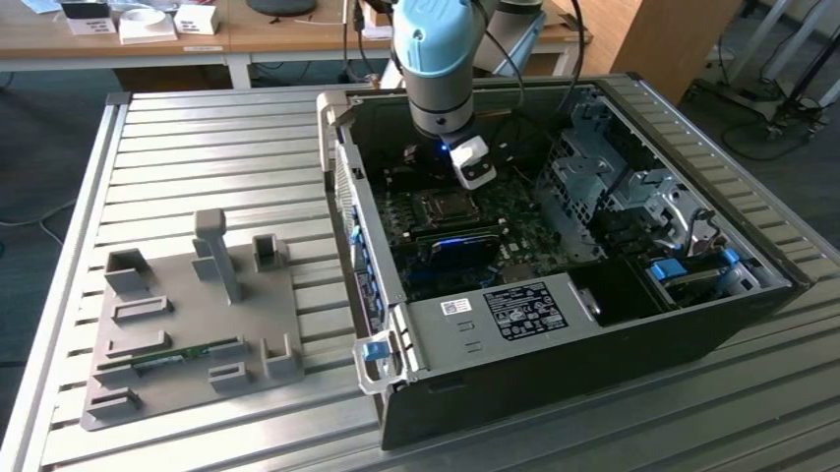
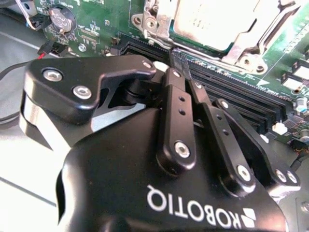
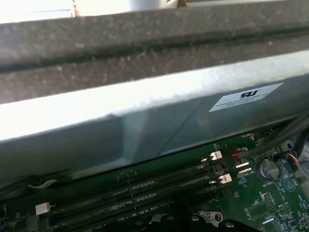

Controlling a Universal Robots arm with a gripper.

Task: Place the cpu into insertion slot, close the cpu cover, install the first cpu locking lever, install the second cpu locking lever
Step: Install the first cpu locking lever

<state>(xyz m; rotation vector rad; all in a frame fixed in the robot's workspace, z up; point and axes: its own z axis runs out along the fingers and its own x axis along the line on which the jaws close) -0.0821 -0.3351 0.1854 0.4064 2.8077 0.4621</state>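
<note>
Silvery-grey, the cpu lies seated in the insertion slot on the green motherboard, with the cpu cover framing it. The gripper hangs just beside the socket over the black memory slots, its fingers pressed together on nothing.

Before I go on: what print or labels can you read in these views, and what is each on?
End effector body: white brand lettering, upside down in the second wrist view; not quoted.
White label inside the case, exterior view: too small to read.
White sticker on the chassis wall, first wrist view: blurred logo mark, unreadable.
Motherboard print: too small to read.
</note>
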